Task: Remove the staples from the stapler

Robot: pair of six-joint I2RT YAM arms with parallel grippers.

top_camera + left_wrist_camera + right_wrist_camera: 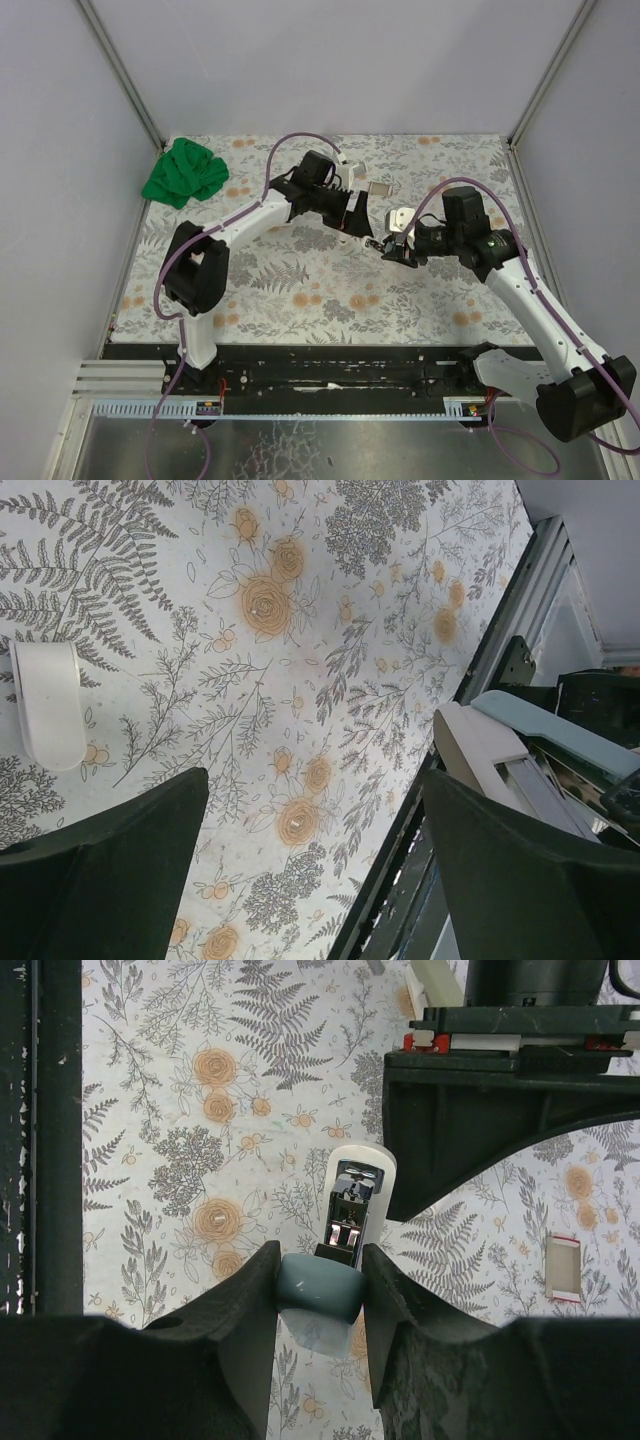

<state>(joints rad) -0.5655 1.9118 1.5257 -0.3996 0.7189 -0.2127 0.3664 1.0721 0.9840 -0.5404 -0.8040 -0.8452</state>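
The stapler (322,1288) has a teal top and a white base; its metal staple channel (350,1212) shows, pointing away from the camera. My right gripper (320,1282) is shut on the teal end and holds it over the floral table; in the top view the gripper (391,249) sits at centre right with the stapler (399,220). My left gripper (357,222) is just left of it, open and empty. In the left wrist view, the left gripper (312,790) has its jaws wide apart, with the stapler (520,752) at the right edge.
A green cloth (185,172) lies at the back left. A small grey rectangular piece (378,187) lies behind the grippers, also in the right wrist view (565,1268). A white rounded object (48,715) lies on the table. The black front rail (320,375) runs along the near edge.
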